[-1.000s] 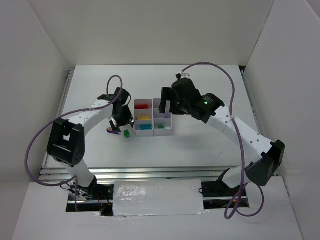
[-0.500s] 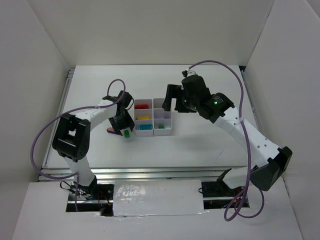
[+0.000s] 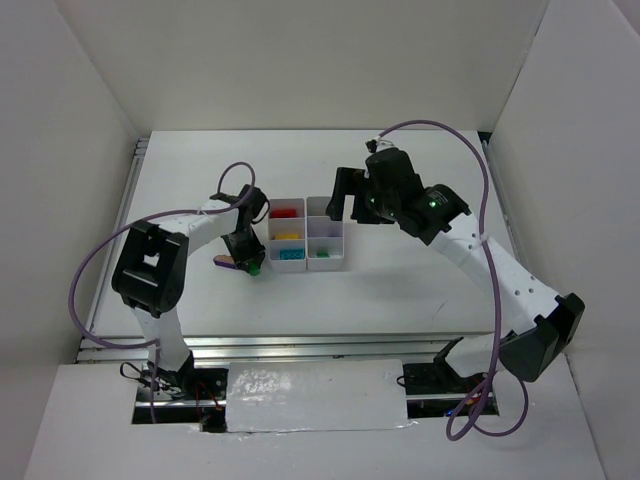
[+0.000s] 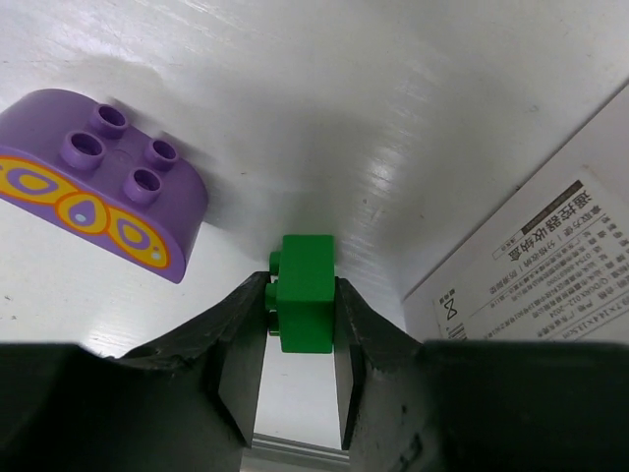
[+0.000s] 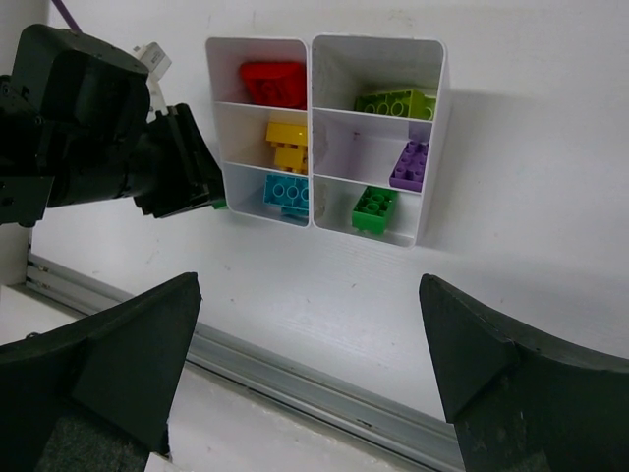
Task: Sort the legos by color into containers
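In the left wrist view a small green lego [image 4: 307, 290] sits between the fingers of my left gripper [image 4: 301, 295], which press on both of its sides; it rests on the white table. A purple arched lego [image 4: 98, 182] with yellow ovals lies just to its left. From above, the left gripper [image 3: 248, 262] is at the containers' [image 3: 306, 215] left near corner. The containers [image 5: 311, 128] hold red [image 5: 275, 81], yellow [image 5: 287, 145], teal [image 5: 287, 192], green [image 5: 393, 101], purple [image 5: 410, 162] and green [image 5: 374, 206] legos. My right gripper [image 5: 308, 280] hangs open and empty above the containers' far right corner.
The containers' labelled side wall [image 4: 531, 236] stands close to the right of the left gripper. A grey metal rail [image 5: 324, 388] runs along the table edge. White enclosure walls surround the table, and purple cables loop over both arms.
The left gripper has lowered onto the green lego beside the containers and shut on it. The right arm drew back slightly, then stayed still and open.
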Action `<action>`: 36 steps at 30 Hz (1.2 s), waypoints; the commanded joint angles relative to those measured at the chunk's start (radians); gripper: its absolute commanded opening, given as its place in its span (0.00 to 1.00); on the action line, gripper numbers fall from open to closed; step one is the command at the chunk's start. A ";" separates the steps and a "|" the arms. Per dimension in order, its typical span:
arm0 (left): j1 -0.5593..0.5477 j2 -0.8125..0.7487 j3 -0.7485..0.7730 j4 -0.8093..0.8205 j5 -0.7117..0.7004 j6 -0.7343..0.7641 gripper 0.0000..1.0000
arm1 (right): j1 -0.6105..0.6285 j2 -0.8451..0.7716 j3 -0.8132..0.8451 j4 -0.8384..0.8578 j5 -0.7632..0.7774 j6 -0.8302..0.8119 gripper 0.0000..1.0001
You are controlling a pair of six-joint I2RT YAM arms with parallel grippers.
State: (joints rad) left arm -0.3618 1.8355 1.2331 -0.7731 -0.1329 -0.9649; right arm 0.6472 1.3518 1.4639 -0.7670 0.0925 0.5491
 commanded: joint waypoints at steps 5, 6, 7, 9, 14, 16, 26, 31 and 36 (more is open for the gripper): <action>0.012 0.004 0.006 0.002 0.000 0.031 0.00 | -0.021 0.020 0.026 0.041 -0.004 -0.017 1.00; 0.017 -0.014 0.018 -0.011 -0.007 0.029 0.00 | -0.023 0.021 0.038 0.038 -0.004 -0.017 1.00; 0.017 -0.028 0.029 -0.020 -0.014 0.028 0.00 | -0.023 0.024 0.044 0.035 -0.002 -0.017 1.00; 0.017 -0.089 0.071 -0.040 -0.049 0.023 0.00 | -0.027 0.026 0.055 0.035 -0.002 -0.017 1.00; 0.014 -0.225 0.202 -0.008 -0.085 0.076 0.00 | -0.040 0.018 0.062 0.032 0.001 -0.011 1.00; -0.002 -0.274 0.230 0.065 -0.068 0.113 0.00 | -0.047 0.012 0.058 0.035 0.003 -0.008 1.00; -0.241 -0.139 0.471 0.185 0.116 0.414 0.00 | -0.231 -0.068 0.056 -0.018 0.162 0.118 1.00; -0.312 -0.098 0.482 0.187 0.145 0.450 0.00 | -0.363 -0.132 -0.011 -0.022 0.155 0.114 1.00; -0.332 -0.055 0.456 0.164 0.185 0.446 0.00 | -0.409 -0.178 -0.082 0.004 0.121 0.100 1.00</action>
State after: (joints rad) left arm -0.6907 1.7699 1.6863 -0.6071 0.0135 -0.5484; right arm 0.2478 1.2045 1.4155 -0.7784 0.2272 0.6468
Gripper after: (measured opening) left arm 0.374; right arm 0.996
